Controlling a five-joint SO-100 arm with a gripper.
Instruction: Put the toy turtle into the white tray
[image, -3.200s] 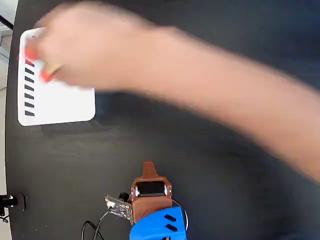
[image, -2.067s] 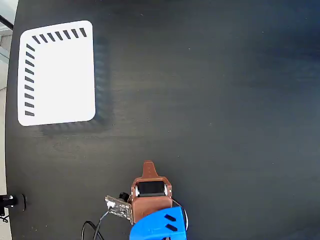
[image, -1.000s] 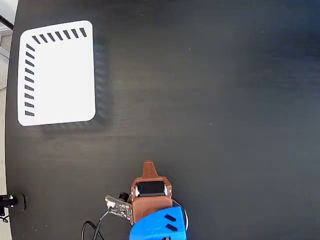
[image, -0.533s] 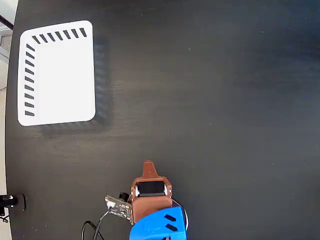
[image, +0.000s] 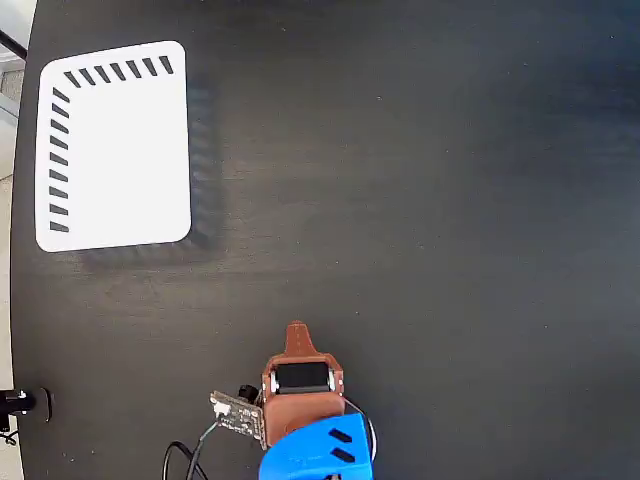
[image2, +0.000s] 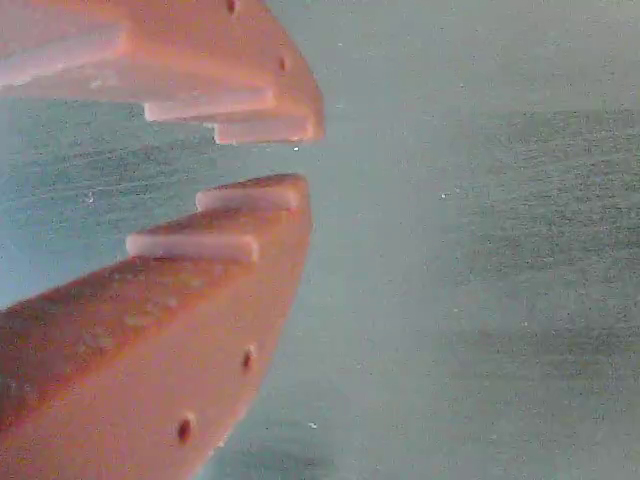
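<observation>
Starting closest in, the wrist view shows the gripper (image2: 300, 160) with its two orange fingers drawn close. Only a narrow slit is left at the tips, the dark table (image2: 480, 250) shows through it, and nothing is held between them. In the fixed view from above, the gripper sits folded back at the bottom centre of the picture, with its brown tip pointing toward 12 o'clock and the blue arm (image: 320, 450) behind it at 6 o'clock. A small circuit board and some wires (image: 232, 415) lie just beside it at about 8 o'clock.

The toy turtle is nowhere to be seen. Neither view shows it on the table, in the fingers or on the tray, so I cannot tell its direction from the gripper or how its long axis lies. That is the relation the coming grasp depends on, and I judge that no approach can be planned until the turtle appears.

Farther out, the white tray (image: 120, 150) lies flat and bare at roughly 10 to 11 o'clock from the gripper and well apart from it. Its long side runs toward 12 o'clock, and black slots line its top and left edges. Any delivery would therefore mean a long reach up and to the left across open table.
</observation>
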